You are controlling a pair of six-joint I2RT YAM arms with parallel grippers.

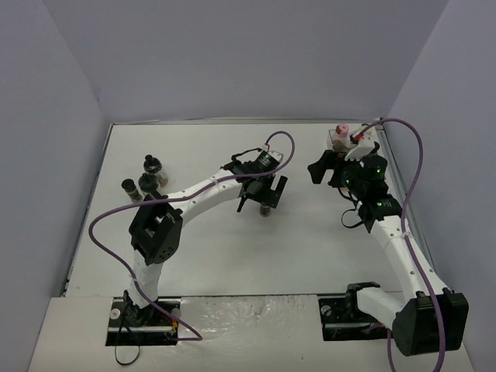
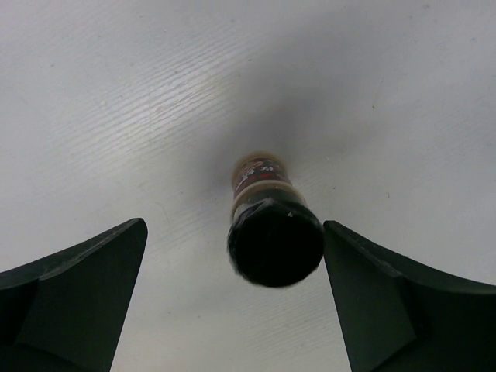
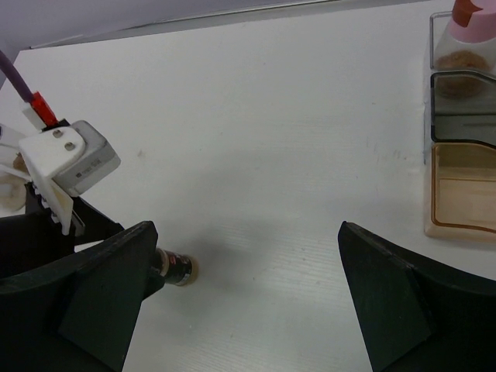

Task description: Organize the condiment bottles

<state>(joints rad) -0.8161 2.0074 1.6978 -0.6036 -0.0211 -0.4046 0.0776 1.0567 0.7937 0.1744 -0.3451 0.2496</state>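
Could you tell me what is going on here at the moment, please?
The left gripper is open, with a black-capped bottle standing between its jaws, just released. The right gripper is open and empty, near the clear tray, which holds a pink-capped bottle. A cluster of other bottles stands at the left of the table.

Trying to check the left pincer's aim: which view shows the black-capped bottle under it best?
Left wrist: the bottle fills the centre, black cap and label clear, between the fingers of the open left pincer. Top external shows only a bit of it beneath the pincer; right wrist shows it small and partly hidden.
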